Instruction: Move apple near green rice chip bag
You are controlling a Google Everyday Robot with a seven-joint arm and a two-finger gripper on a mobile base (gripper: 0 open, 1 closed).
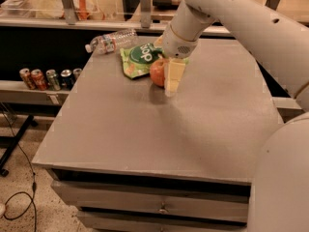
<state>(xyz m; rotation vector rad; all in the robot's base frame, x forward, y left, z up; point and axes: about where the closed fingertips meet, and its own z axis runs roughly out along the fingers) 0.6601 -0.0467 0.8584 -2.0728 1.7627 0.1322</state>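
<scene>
apple (157,72) partly behind hand (167,82), bag (139,57) corner covered

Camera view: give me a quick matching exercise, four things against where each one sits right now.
1 apple
2 green rice chip bag
3 water bottle
4 gripper

A lying on its side at the table's far edge
B low over the table, right beside the apple
C flat, just behind the apple
D orange-red, at the bag's near edge

Pairs: 1-D, 2-C, 3-A, 4-B
</scene>
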